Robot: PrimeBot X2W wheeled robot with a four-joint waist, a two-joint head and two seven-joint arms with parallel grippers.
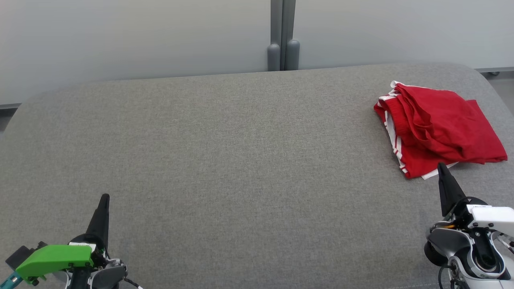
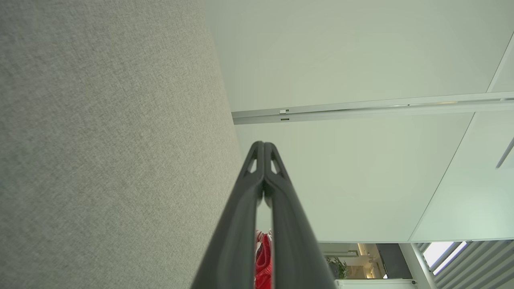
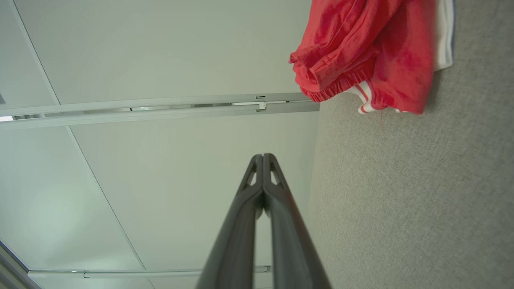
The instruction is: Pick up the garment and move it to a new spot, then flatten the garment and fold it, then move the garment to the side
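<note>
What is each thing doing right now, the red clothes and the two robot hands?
red garment: rumpled, folded over, lying on the grey surface, not held.
left gripper: shut, empty.
right gripper: shut, empty, close to the garment.

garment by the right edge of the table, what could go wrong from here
1. The garment lies near the right edge of the table; a sideways drag might slide it off.
2. It is bunched in loose layers, so a pinch may lift only the top one.
3. The right gripper is shut close to the hem; moving in shut would likely shove the cloth.
</note>
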